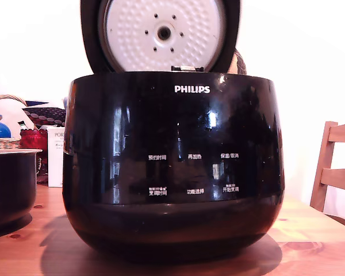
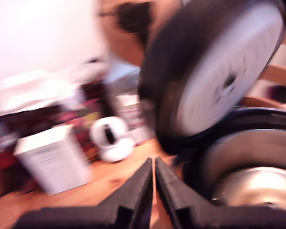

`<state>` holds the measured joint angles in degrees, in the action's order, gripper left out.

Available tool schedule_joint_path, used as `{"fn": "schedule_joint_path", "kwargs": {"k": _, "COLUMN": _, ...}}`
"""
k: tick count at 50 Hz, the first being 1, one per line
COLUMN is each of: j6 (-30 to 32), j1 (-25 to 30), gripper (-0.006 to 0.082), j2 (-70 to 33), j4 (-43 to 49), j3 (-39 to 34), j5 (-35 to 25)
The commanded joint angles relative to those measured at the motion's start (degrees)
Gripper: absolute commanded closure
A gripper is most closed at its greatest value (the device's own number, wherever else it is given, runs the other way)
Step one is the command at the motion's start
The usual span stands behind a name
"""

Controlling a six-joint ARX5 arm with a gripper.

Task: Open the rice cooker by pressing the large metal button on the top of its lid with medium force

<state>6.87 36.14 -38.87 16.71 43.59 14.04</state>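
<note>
I see the lid (image 1: 161,34) standing upright above the rice cooker (image 1: 172,167) on the wooden table (image 1: 310,241), so I judge the pressing done; my gripper (image 2: 154,164), pinched closed and empty, only needs retracting.

1. Rice cooker (image 1: 172,167) stands on the table (image 1: 310,241), centre of exterior view.
2. Lid (image 1: 161,34) raised upright behind the body's rim.
3. Smaller pot (image 1: 10,187) at the exterior view's left, apart from cooker.
4. Basket (image 1: 3,141) and box (image 1: 55,155) behind that pot.
5. Chair (image 1: 333,167) at the exterior view's right, beyond table edge.
</note>
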Motion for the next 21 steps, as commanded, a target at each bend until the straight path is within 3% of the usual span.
{"fn": "schedule_joint_path", "kwargs": {"k": 1, "j6": 1.8, "j1": -1.6, "gripper": 0.0789, "j2": 0.9, "j4": 0.4, "j3": -0.3, "j5": 1.4}}
{"fn": "schedule_joint_path", "kwargs": {"k": 21, "j6": 2.2, "j1": -6.5, "gripper": 0.0789, "j2": 3.4, "j4": 1.1, "j3": -0.3, "j5": 2.3}}
